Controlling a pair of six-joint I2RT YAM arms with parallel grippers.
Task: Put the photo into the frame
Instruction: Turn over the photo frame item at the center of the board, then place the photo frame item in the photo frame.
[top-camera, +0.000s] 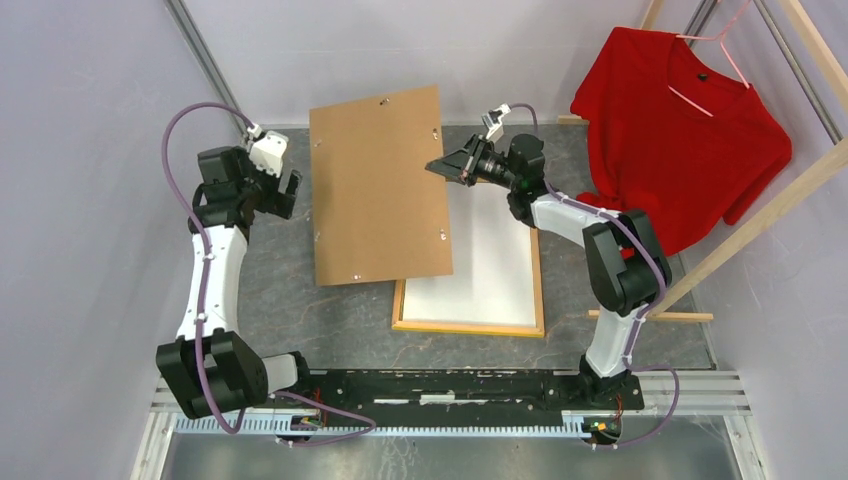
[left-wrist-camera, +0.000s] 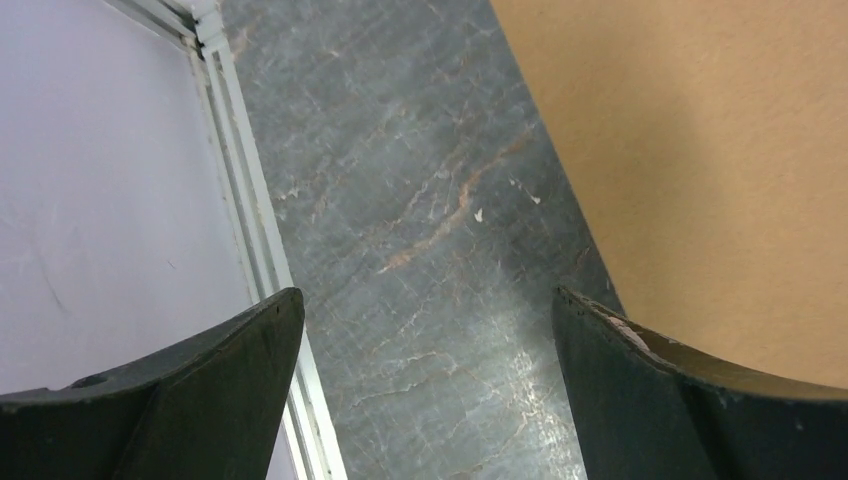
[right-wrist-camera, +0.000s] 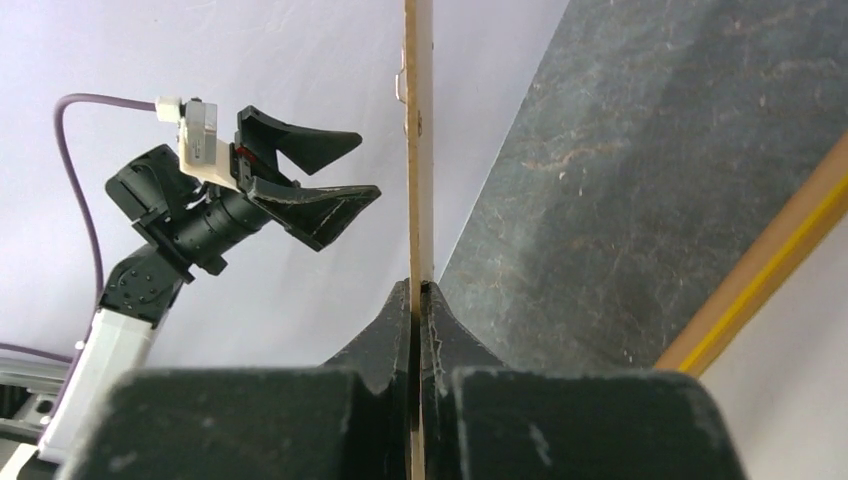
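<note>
The frame (top-camera: 538, 290) lies flat on the table with its light wood side up. A plain white sheet (top-camera: 490, 260), the photo with its white back up, fills it; no print shows. My right gripper (top-camera: 447, 166) is shut on the right edge of the brown backing panel (top-camera: 375, 185) and holds it tilted above the frame's left part. The right wrist view shows the panel (right-wrist-camera: 418, 150) edge-on between my shut gripper (right-wrist-camera: 418, 288), with the frame's rim (right-wrist-camera: 760, 290) at right. My left gripper (top-camera: 290, 188) is open and empty beside the panel's left edge (left-wrist-camera: 720, 150).
A red shirt (top-camera: 680, 130) hangs on a wooden rack (top-camera: 760, 225) at the back right. A white rail (left-wrist-camera: 240, 200) bounds the table's left edge by the wall. A metal rail (top-camera: 450, 385) carries the arm bases at the near edge.
</note>
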